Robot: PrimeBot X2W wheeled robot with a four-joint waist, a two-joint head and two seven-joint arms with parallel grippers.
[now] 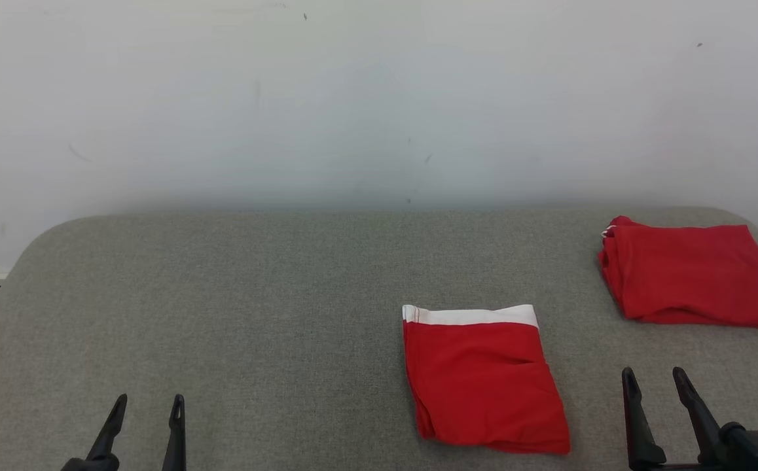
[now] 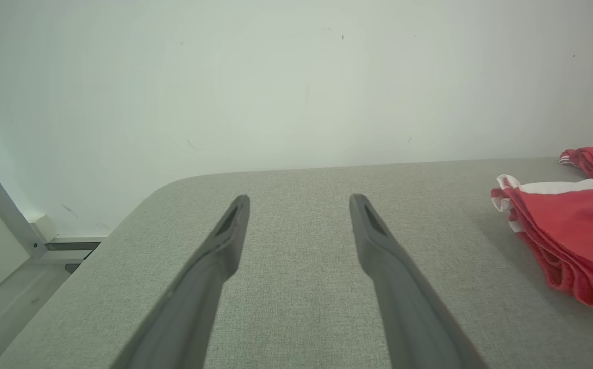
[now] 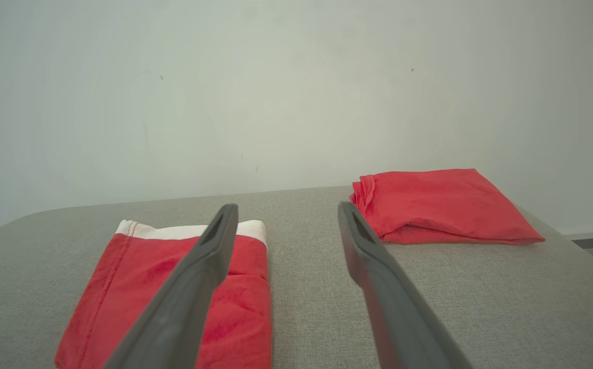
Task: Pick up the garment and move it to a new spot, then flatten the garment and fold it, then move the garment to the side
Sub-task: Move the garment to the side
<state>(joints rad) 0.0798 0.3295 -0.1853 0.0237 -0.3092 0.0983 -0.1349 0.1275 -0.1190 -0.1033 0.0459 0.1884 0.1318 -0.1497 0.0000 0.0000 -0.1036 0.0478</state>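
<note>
Grey fabric tabletop (image 1: 254, 314) against pale wall (image 1: 353, 98). Spread wide, empty: left gripper (image 1: 150, 397) and right gripper (image 1: 652, 371). Folded white-banded red garment (image 1: 484, 386) just left of right gripper; second red garment (image 1: 690, 275) beyond it.

We note a grey fabric-covered counter (image 1: 222, 314) with rounded corners before a plain white wall (image 1: 353, 98), faintly scuffed. Pale floor (image 2: 15, 302) shows past its left edge.

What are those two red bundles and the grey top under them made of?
The near garment and far garment look like soft, matte cloth, likely cotton knit: creases, layered folds, stitched seams. The table seems covered in grey woven fabric: speckled, dull weave, rounded edge, perhaps padded.
</note>
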